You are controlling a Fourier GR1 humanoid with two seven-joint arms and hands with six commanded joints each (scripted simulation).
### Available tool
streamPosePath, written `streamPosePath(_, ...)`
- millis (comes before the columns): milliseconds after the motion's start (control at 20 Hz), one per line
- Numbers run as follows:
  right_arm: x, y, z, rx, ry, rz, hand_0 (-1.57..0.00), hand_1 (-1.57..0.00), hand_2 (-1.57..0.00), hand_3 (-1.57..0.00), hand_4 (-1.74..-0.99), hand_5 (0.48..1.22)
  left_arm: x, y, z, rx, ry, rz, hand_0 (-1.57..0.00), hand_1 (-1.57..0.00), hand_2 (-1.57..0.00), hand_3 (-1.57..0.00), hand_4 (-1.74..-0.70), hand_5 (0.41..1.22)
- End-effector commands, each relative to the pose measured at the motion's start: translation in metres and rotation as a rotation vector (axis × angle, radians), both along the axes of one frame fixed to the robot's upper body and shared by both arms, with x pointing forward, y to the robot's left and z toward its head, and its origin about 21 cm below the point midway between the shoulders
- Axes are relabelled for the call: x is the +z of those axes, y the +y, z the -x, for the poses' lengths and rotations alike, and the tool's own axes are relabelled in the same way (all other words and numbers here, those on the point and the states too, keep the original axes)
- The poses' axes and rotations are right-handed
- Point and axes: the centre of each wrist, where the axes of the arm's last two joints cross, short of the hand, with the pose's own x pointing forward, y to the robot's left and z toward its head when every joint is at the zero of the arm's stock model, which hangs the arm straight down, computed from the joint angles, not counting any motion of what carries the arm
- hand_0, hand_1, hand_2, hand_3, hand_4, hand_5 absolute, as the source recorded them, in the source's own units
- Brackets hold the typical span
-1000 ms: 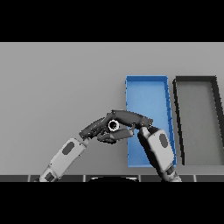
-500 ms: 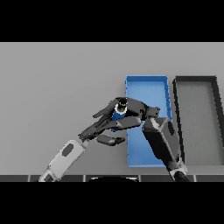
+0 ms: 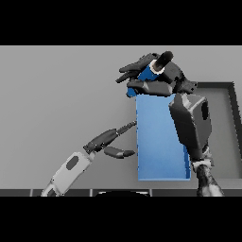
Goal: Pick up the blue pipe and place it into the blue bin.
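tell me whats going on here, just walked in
The robot's right hand has its fingers curled round the blue pipe and holds it up over the far end of the blue bin. The pipe is not yet in the bin. The left hand is open, fingers relaxed, beside the bin's left wall and holding nothing. A dark bin sits just right of the blue one, partly hidden by the right arm.

The flat grey table [image 3: 56, 94] looks matt and smooth; the rectangular blue bin [image 3: 156, 142] shows a smooth, plastic-like, unglossy finish.
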Motion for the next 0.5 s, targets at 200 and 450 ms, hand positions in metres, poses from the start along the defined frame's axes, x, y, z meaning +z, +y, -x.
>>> streamPosePath(200,-0.019,-0.048,-0.046,-0.254,0.133,0.068,-1.57,-1.57,-1.57,-1.57,-1.499,1.221,-0.001,0.005,-0.001,0.018,-0.012,-0.02,0.0,0.0,0.0,0.0,-0.83,0.47)
streamPosePath(450,-0.078,-0.087,-0.064,-0.425,0.339,0.118,-1.57,-1.57,-1.57,-1.57,-1.499,1.221,0.001,0.014,-0.001,0.027,-0.028,-0.019,0.0,0.0,0.0,0.0,-0.82,0.462)
